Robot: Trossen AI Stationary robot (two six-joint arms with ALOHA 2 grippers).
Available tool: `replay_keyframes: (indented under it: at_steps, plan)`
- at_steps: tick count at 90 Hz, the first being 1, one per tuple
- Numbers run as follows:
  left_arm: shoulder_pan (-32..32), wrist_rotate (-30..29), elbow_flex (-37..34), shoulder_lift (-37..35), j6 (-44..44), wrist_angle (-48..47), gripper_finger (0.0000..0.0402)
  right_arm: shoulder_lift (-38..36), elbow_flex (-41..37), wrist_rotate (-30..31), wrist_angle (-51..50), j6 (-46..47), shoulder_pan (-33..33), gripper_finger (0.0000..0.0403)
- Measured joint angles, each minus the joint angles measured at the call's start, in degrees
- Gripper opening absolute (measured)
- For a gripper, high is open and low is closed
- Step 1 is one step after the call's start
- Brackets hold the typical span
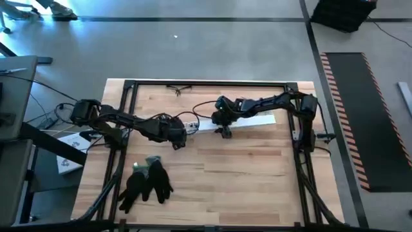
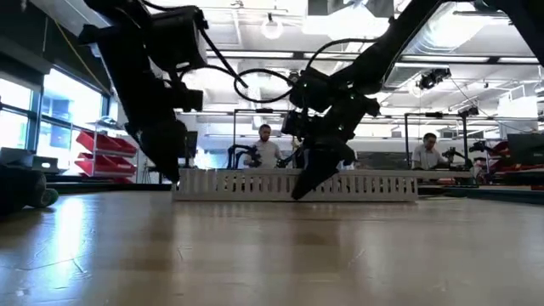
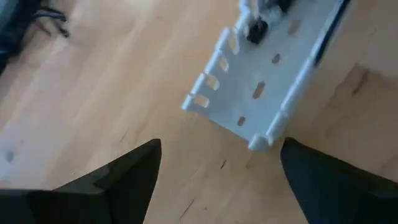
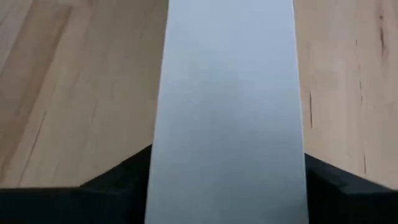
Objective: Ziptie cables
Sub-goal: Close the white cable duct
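Right tool [image 4: 227, 177] spread wide astride the white channel [image 4: 229, 93]; left tool [image 3: 217, 171] open, empty, near the channel's end on the desk [image 1: 244, 174].

Both arms are matte black, built of slim tubular links joined by bulkier rounded joint housings. Thin black cords loop loosely along each arm. The left end effector [image 3: 217, 180] ends in two dark, flat, wedge-shaped fingers [image 3: 124, 174]. The right end effector [image 4: 227, 180] carries the same black angular fingers [image 4: 118, 177], smooth and without markings.
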Motion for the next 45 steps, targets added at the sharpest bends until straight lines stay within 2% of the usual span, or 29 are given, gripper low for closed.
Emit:
replay_keyframes:
  at_steps: [8, 16, 45]
  plan:
    - [-2.3, -4.0, -1.3, 0.0, -5.0, 0.9, 0.0310, 0.0, 0.0, 0.1, 1.8, -0.4, 0.2, 0.0316]
    - [-4.2, -7.2, -2.0, 0.0, -9.4, 1.3, 0.0310, -0.5, 0.0, 0.0, 3.0, -0.1, 0.2, 0.0338]
    - [-5.9, -10.5, -2.3, 0.1, -19.0, -0.2, 0.0310, -6.3, 0.0, -2.2, 8.1, 3.4, -1.2, 0.0334]
